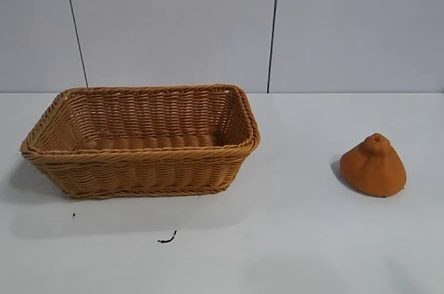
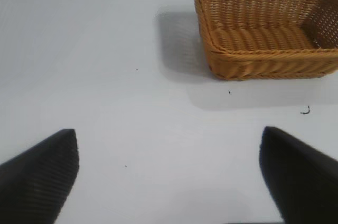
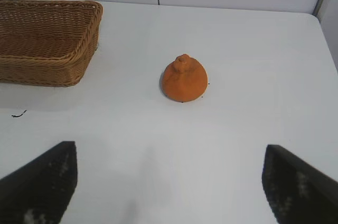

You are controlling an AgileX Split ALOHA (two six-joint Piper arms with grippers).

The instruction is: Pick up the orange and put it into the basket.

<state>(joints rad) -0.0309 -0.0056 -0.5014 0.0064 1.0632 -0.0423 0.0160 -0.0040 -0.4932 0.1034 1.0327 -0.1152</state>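
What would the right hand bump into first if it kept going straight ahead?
Probably the orange. It sits on the table almost dead ahead of the open right hand, with nothing between them. The basket lies well off to one side.

The orange (image 3: 184,80) sits mid-frame on the white table (image 3: 253,55); the basket (image 3: 47,42) is upper left; the right pincer (image 3: 169,182) gapes wide below.

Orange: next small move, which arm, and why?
Probably the right gripper should advance toward the orange and lower over it. Its fingers are spread open with the orange between them ahead, sitting untouched on the table, apart from the basket. The left gripper faces only the basket.
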